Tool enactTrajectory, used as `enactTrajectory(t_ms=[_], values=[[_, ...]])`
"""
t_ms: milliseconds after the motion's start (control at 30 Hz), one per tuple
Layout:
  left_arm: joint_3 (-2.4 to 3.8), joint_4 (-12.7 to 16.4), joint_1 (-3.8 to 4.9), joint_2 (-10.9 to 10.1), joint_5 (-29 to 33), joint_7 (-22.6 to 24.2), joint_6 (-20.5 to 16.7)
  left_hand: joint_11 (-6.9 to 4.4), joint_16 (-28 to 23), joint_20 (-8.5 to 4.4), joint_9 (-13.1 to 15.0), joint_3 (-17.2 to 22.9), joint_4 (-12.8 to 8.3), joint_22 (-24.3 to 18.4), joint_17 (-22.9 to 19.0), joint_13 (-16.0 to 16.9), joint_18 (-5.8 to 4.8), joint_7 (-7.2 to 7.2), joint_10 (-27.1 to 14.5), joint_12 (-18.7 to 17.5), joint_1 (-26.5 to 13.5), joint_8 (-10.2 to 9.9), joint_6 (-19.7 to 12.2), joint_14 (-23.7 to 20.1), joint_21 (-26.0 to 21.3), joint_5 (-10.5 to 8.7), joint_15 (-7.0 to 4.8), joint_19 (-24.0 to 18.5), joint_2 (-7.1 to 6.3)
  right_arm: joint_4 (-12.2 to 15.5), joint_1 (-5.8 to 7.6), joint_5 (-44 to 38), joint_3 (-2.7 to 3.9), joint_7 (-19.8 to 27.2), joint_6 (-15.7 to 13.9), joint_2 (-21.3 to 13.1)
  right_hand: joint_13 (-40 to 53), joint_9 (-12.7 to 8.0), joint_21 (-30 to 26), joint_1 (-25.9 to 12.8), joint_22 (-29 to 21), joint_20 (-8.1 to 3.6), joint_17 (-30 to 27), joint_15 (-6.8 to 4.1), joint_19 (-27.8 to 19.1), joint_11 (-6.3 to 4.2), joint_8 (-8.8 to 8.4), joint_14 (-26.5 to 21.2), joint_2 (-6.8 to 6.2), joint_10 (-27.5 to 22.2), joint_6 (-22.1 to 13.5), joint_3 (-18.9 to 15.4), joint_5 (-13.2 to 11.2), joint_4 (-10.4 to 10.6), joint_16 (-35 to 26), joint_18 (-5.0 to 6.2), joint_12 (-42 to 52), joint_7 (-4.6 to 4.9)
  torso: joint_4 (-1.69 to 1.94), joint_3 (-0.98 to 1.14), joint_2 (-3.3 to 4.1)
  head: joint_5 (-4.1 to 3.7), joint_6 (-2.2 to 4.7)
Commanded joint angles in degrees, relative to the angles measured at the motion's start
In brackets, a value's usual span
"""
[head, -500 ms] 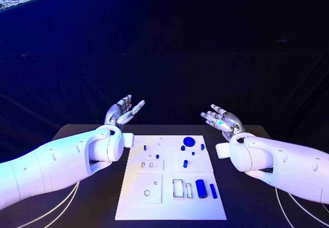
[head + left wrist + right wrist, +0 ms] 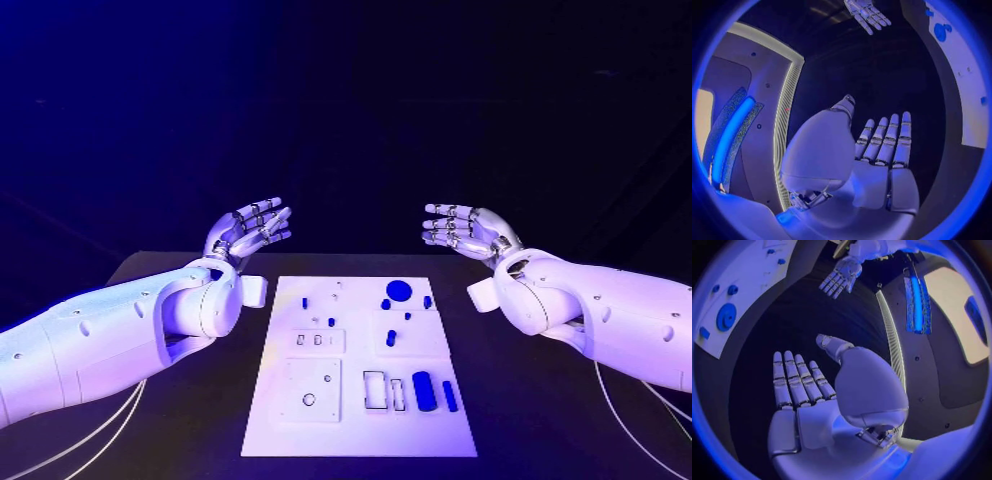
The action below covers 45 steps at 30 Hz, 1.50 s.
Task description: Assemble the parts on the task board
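At lower centre of the head view, the task board (image 2: 361, 430) is shown bearing its blue parts (image 2: 423, 391). Left hand (image 2: 248, 232) and right hand (image 2: 464, 232) are raised beyond it, fingers spread, nothing held. One part should be approached squarely from above.

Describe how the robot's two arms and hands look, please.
Both arms have smooth, rounded white shells with small dark dots; thin white cables hang beneath them. The left hand and the right hand are silver, with many jointed, segmented fingers and white palms.
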Motion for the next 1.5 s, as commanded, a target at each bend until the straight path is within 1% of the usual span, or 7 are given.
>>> enactTrajectory(t_ms=[33, 167, 267, 567, 767, 933, 1500], values=[[0.12, 1.96, 0.48, -0.87, -0.95, 1.59, 3.41, -0.97, 4.21, -0.25, 2.5, 0.76, -0.18, 1.25, 2.31, 0.73, 2.51, 5.91, 10.84, 2.43, 1.18, 4.18, 10.62, 9.06, 3.49, 0.14, -1.96, 6.52, 0.49, -0.24, 0.78, -19.21, -0.09, -2.76, 0.99, 0.05, 0.28, 2.59, 6.65, 2.6, 2.39, -1.65, 1.67, -3.59, 13.18, -2.72, 4.25, 15.3, -1.69, 15.81, 16.51, 1.36, 0.05, -3.13, 3.74, 2.52, 0.69, 5.29, 0.07, -0.15, 1.46, -0.51, -0.02], [0.2, 4.1, 0.88, -2.33, -2.3, 1.13, 3.48, -2.38, 7.29, -0.93, 2.94, 1.39, -0.13, 2.31, 4.71, 0.78, 3.41, 5.12, 15.83, 3.31, 2.12, 5.67, 14.07, 13.64, 6.46, 0.03, -3.64, 11.19, 0.26, -0.12, 1.86, -27.93, -0.07, -5.82, 2.17, 0.0, 0.32, 2.65, 9.13, 2.55, 3.57, -2.99, 1.98, -4.79, 15.16, -3.63, 4.38, 19.04, -2.07, 18.78, 18.41, 0.81, 0.08, -3.47, 4.44, 2.38, -0.22, 4.47, 0.15, -0.15, 2.44, -0.79, 0.19], [0.36, 6.02, 1.14, -3.38, -3.3, 0.68, 3.49, -3.37, 11.42, -2.42, 3.22, 2.01, -0.12, 3.52, 7.67, 0.8, 3.41, 4.35, 18.56, 3.26, 2.67, 6.17, 15.86, 17.72, 9.28, -0.01, -5.11, 14.59, -0.31, 0.38, 2.52, -34.74, -0.04, -8.61, 2.71, -0.1, 0.48, 3.09, 14.89, 2.62, 6.85, -5.53, 4.05, -7.38, 18.65, -5.49, 5.32, 26.1, -2.41, 23.73, 21.37, -1.19, 0.16, -3.71, 7.19, 2.33, -0.19, 3.0, 0.24, -0.15, 3.18, -1.03, 0.3], [0.74, 11.55, 1.88, -5.58, -6.2, -1.31, 4.09, -4.09, 25.31, -4.7, 3.3, 3.28, -0.18, 7.95, 16.51, 0.59, 3.18, 3.94, 20.66, 1.26, 3.14, 5.55, 16.96, 19.69, 17.15, 0.03, -6.71, 17.67, -1.83, 2.49, 3.97, -54.63, 0.04, -18.07, 6.4, 0.05, 1.54, 4.74, 31.59, 1.25, 17.48, -10.05, 17.91, -11.9, 25.23, -8.54, 5.44, 40.14, -4.81, 29.26, 25.45, -4.42, 0.58, -2.85, 22.06, 2.49, -1.12, 0.35, 0.53, -0.28, 5.16, -1.63, 0.69], [1.08, 14.04, 2.09, -6.0, -8.09, -3.19, 5.33, -4.31, 35.29, -5.69, 3.49, 3.65, -0.17, 14.48, 22.0, 0.84, 3.02, 3.85, 21.2, 0.83, 2.82, 5.16, 17.26, 16.36, 27.26, -0.03, -6.94, 17.22, -2.49, 3.28, 4.26, -63.18, 0.04, -21.92, 7.72, 0.99, 2.59, 6.1, 36.61, 0.7, 21.44, -10.39, 26.95, -11.94, 25.95, -8.33, 4.81, 39.42, -6.75, 26.11, 25.63, -2.39, 5.76, -1.43, 31.7, 2.4, -1.16, 0.21, 1.0, -0.4, 6.39, -1.92, 1.09], [1.25, 15.25, 2.23, -6.35, -8.87, -4.04, 5.58, -4.76, 40.77, -5.97, 4.27, 4.06, -0.08, 20.55, 24.41, 1.43, 3.12, 3.42, 22.21, 1.74, 2.39, 6.1, 18.46, 15.4, 36.38, 0.03, -7.48, 15.28, -2.71, 3.67, 4.3, -66.99, 0.03, -23.8, 7.52, 1.93, 3.13, 7.08, 42.75, 0.2, 28.82, -10.03, 36.73, -11.66, 28.43, -8.23, 4.49, 40.64, -7.42, 24.54, 25.43, -2.47, 4.2, 0.04, 42.55, 1.63, -0.29, 0.2, 1.26, -0.35, 7.16, -2.09, 1.33], [1.77, 16.28, 2.77, -6.67, -7.85, -4.07, 5.94, -4.71, 41.54, -5.9, 4.42, 4.21, -0.08, 21.76, 24.62, 1.52, 3.16, 3.49, 22.02, 1.8, 2.22, 6.1, 18.22, 15.0, 38.17, 0.03, -7.43, 14.41, -2.75, 3.19, 3.61, -70.55, -0.19, -25.63, 10.16, 4.31, 4.06, 8.89, 59.14, 0.9, 51.87, -9.81, 56.71, -11.2, 39.09, -8.1, 4.26, 44.05, -7.86, 23.28, 25.02, -2.28, 3.74, 2.62, 62.85, -1.89, 0.57, 0.15, 1.79, -0.55, 8.42, -2.41, 1.33]])
